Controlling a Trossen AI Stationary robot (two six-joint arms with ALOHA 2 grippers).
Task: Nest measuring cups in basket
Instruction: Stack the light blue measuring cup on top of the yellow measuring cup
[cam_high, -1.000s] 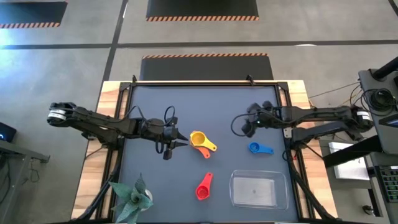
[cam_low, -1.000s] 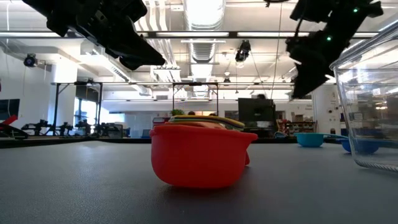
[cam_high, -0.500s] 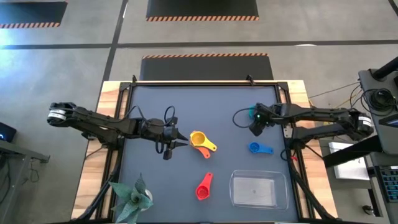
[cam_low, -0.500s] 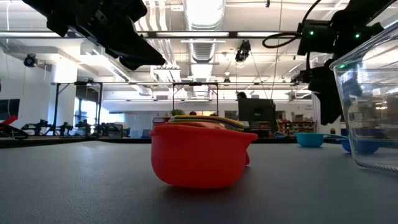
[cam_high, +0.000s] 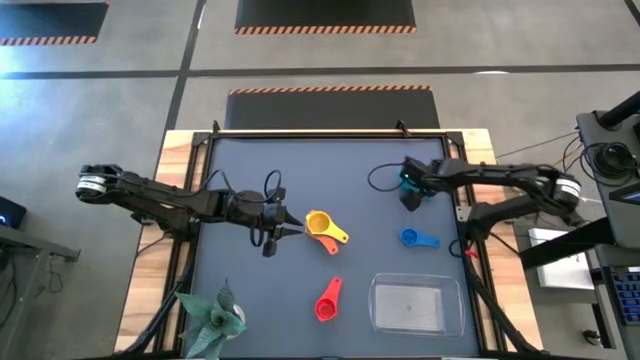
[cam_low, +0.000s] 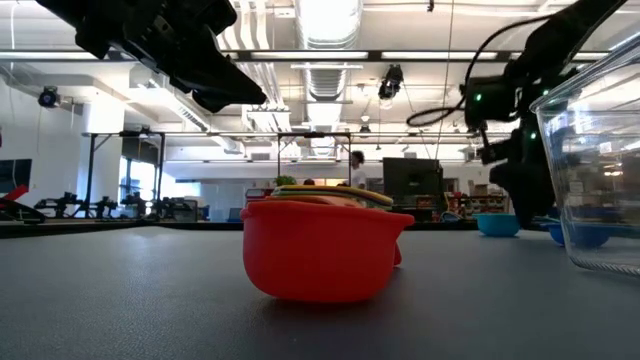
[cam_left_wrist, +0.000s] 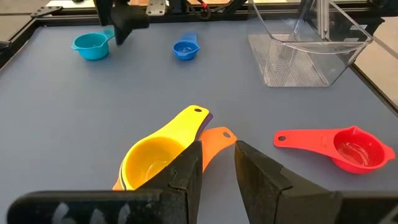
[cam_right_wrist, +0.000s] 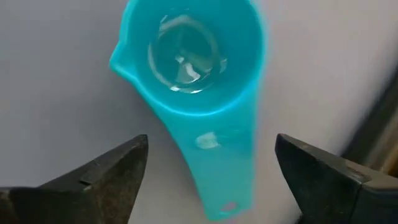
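Note:
A cyan measuring cup (cam_right_wrist: 196, 59) sits on the dark mat at the far right. My right gripper (cam_right_wrist: 211, 180) is open above it, pointing down, one finger on each side of the handle (cam_right_wrist: 214, 168) without touching it. A yellow cup (cam_high: 318, 221) is nested with an orange cup (cam_high: 331, 242) at mid-table. My left gripper (cam_high: 290, 224) hovers just left of them, slightly open and holding nothing. A blue cup (cam_high: 409, 237) and a red cup (cam_high: 325, 305) rest on the mat. The clear basket (cam_high: 455, 318) stands near right.
A small potted plant (cam_high: 213, 318) stands at the near left corner. Raised rails (cam_high: 325, 132) run along the mat's far edge and sides. Open mat lies between the cup stack and the cyan cup (cam_left_wrist: 92, 45).
My right gripper has come down toward the cyan cup and tipped from a downward slant to pointing more steeply down at the mat. The left arm and all the cups have stayed where they were.

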